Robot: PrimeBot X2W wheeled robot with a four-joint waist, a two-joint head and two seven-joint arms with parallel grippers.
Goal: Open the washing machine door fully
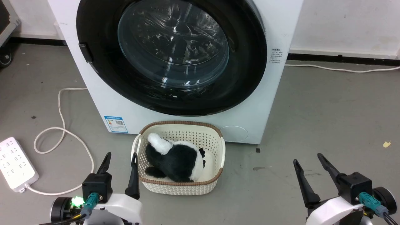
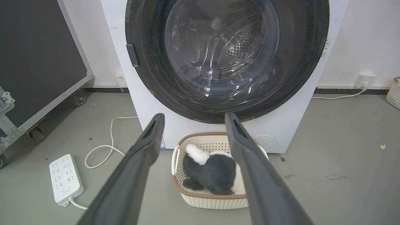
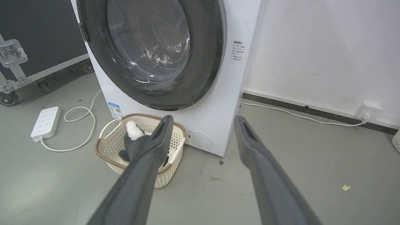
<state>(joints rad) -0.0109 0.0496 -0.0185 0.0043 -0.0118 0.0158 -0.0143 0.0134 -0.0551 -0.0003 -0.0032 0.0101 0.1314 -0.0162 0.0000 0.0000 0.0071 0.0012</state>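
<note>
The washing machine door (image 1: pixel 172 50) takes up the upper centre of the head view, lying shut and flat against the front of the washing machine (image 1: pixel 125 107). It is a wide glossy black ring around a bulging clear glass window, through which the perforated steel drum shows. A small dark catch (image 1: pixel 85 52) sits on its left edge. The door is well apart from both grippers, which are low in the frame. The left gripper (image 1: pixel 122 154) is at the lower left and the right gripper (image 1: pixel 307 158) at the lower right, each with its fingers spread and nothing between them. Below the door, a blue label (image 1: pixel 116 124) marks the white front at lower left and a round cap (image 1: pixel 233 133) at lower right. On the grey floor just before the machine stands a cream woven basket (image 1: pixel 220 145) holding a black-and-white plush toy (image 1: pixel 178 159), beside the left gripper. A white power strip (image 1: pixel 14 164) and its looped cable (image 1: pixel 59 125) lie at the left edge.
</note>
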